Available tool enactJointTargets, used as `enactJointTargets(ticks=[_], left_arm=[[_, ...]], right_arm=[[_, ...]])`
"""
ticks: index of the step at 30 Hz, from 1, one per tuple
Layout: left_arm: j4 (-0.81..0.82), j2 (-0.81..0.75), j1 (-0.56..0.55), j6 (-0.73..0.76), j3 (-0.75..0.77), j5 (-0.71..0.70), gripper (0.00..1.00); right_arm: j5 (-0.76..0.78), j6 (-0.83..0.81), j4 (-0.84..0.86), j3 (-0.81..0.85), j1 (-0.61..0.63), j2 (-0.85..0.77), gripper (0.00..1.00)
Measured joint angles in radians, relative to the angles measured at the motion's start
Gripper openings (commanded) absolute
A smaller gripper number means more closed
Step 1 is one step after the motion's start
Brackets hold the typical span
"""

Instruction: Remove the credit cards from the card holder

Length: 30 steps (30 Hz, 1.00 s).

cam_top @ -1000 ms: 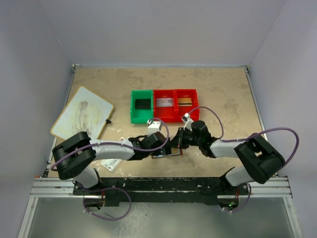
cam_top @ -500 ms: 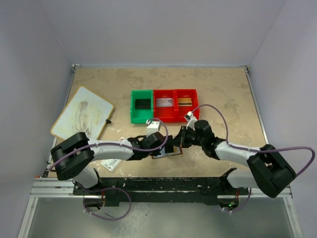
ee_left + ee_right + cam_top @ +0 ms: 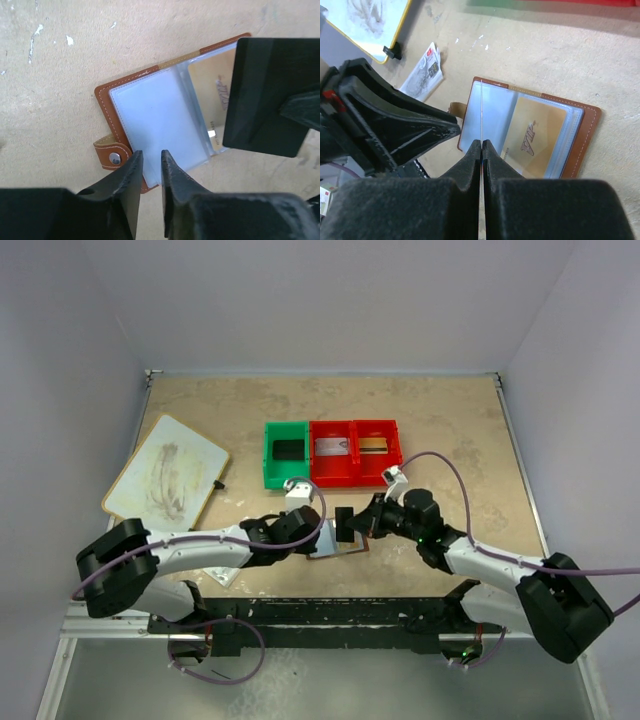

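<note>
The card holder (image 3: 150, 107) lies open and flat on the table (image 3: 450, 420), at the near middle, just near of the bins and between the two grippers. Its clear pockets face up and its stud tab points left. One gold card (image 3: 535, 135) sits in its right-hand pocket.

The right gripper (image 3: 481, 145) is clenched on one dark card (image 3: 270, 95), pinching it by the edge and holding it above the right half of the holder. The left gripper (image 3: 149, 155) hangs over the holder's left edge beside the stud. Its two fingers stand a narrow slit apart with nothing clamped between them.

Three bins stand in a row farther back: one green bin (image 3: 270, 455) on the left and two red bins (image 3: 333, 476) to its right, touching side by side. Each has one card lying in it.

One whiteboard (image 3: 165, 472) lies at the far left, and one printed leaflet (image 3: 422, 75) lies near left of the holder.
</note>
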Motion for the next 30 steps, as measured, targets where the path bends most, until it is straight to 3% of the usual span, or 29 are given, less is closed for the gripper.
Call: enactJointTargets(ticks=[7, 13, 18, 24, 30], left_arm=[[-0.093, -0.107, 0.000, 0.014, 0.021, -0.077, 0.54], [-0.231, -0.211, 0.018, 0.037, 0.068, -0.211, 0.70], [-0.345, -0.280, 0.156, 0.059, 0.096, -0.247, 0.81], [-0.465, -0.410, 0.375, 0.079, 0.130, -0.293, 0.86], [-0.531, -0.421, 0.473, 0.169, 0.231, -0.354, 0.87]], right_arm=[[0.020, -0.051, 0.059, -0.042, 0.008, -0.045, 0.00], [0.052, -0.084, 0.022, -0.019, 0.014, -0.041, 0.00], [0.058, -0.100, 0.016, -0.011, 0.026, -0.020, 0.00], [0.131, -0.228, -0.023, 0.020, 0.084, -0.096, 0.00], [0.215, -0.468, -0.014, 0.129, 0.148, -0.139, 0.00]])
